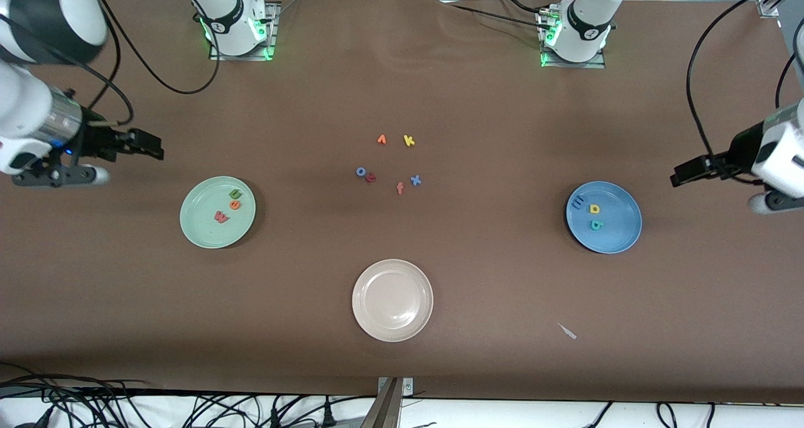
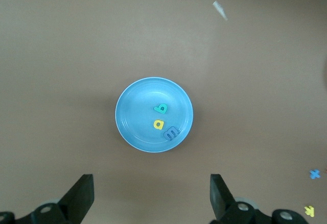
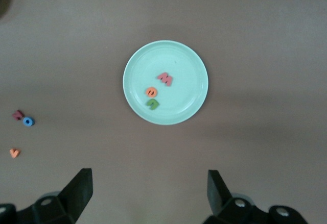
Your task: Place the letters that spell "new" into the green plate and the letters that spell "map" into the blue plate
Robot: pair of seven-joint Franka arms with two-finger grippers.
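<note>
the green plate is round, pale mint, with a raised rim, and sits on the brown table toward my right arm's end. it holds three small foam letters: a green n, an orange e touching or just beside it, and a pink-red w a little apart, nearer to the front camera. in the right wrist view the same three show as green n, orange e and pink-red w.

the blue plate is round, medium blue, of like size and rim, toward my left arm's end. it holds a blue m, a yellow a and a teal p. the m is close in colour to the plate, so its outline is hard to read in the front view; the left wrist view shows it just beside the yellow a, with the teal p near.

my right gripper hangs in the air over bare table beside the green plate, fingers spread wide, holding nothing. my left gripper hangs over bare table beside the blue plate, fingers likewise spread and empty.

a beige plate sits mid-table, nearest the front camera. loose letters lie in a cluster at the table's middle, among them a yellow k, a blue o, a blue x and a salmon f.
</note>
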